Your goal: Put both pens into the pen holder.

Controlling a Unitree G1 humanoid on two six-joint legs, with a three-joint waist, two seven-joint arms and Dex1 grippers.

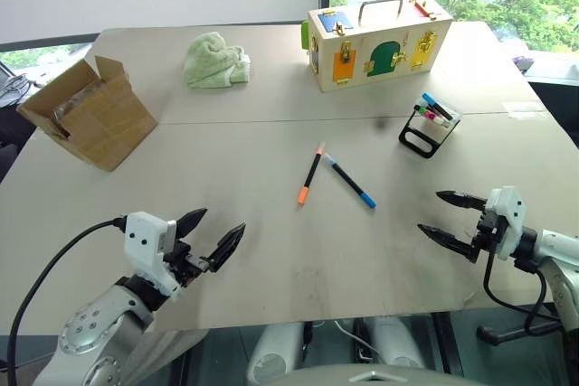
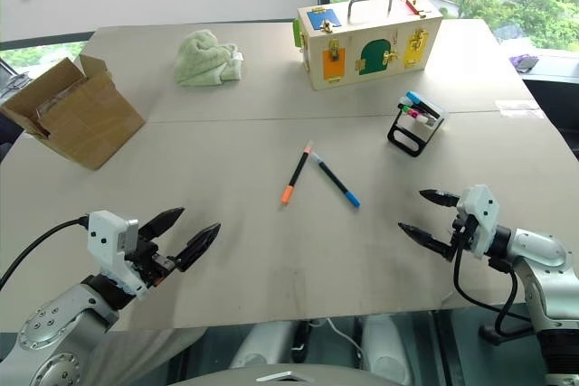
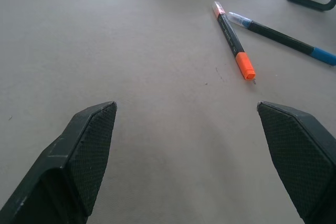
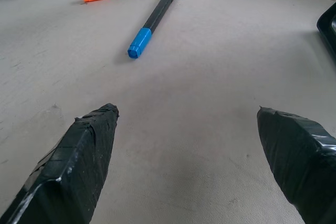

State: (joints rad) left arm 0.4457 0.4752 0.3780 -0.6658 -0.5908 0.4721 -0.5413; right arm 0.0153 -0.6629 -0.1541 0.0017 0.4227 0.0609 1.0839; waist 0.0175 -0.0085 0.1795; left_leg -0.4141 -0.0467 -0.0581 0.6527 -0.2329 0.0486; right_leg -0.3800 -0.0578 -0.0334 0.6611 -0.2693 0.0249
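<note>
Two pens, the orange-capped pen [image 1: 310, 174] and the blue-capped pen [image 1: 352, 182], lie mid-table [image 1: 253, 250], tips meeting. One pen holder [image 1: 429, 124] stands farther right. The left gripper [image 1: 210, 238] and right gripper [image 1: 447, 215] both gape empty.

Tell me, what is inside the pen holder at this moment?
The pen holder already contains a few short markers; blue, green and red or pink caps are visible. Their lower parts are hidden inside the tray. The orange-capped pen and blue-capped pen lie on the table.
</note>
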